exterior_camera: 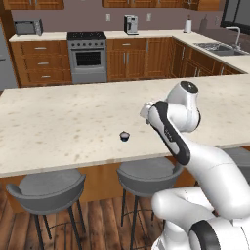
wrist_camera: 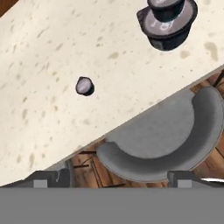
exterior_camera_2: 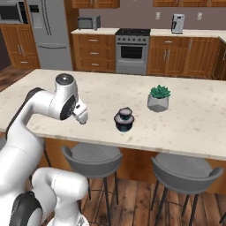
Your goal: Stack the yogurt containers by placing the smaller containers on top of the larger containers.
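Already the mid-sized cup [exterior_camera_2: 125, 112] sits on top of the widest cup [exterior_camera_2: 124, 123], the two forming one short stack near the front edge of the pale speckled surface [exterior_camera_2: 194, 123]. From the hand view the same stack shows at the upper right, the mid-sized cup [wrist_camera: 165, 8] centred on the widest cup [wrist_camera: 168, 30], whose pale top rim rings it.

Well apart from the stack, the tiniest cup [wrist_camera: 84, 85] stands alone on the surface [wrist_camera: 48, 65], its pale pinkish top visible. In the left base view this tiniest cup [exterior_camera: 125, 136] sits near the front edge of the surface [exterior_camera: 58, 122], just left of the arm's forearm, and nothing touches it.

The pincer [wrist_camera: 113, 177] hangs above the front edge of the surface, over a grey bar stool [wrist_camera: 162, 140]. Its two dark finger tips [wrist_camera: 48, 177] rise far apart at the bottom of the hand view, so the pincer is spread wide and grips nothing. In the right base view the wrist end of the arm shows to the left of the stack, apart from it.

A green potted plant [exterior_camera_2: 158, 98] stands on the surface to the right of the stack and a little farther back, not touching it. Grey stools [exterior_camera_2: 92, 159] are tucked under the front edge.
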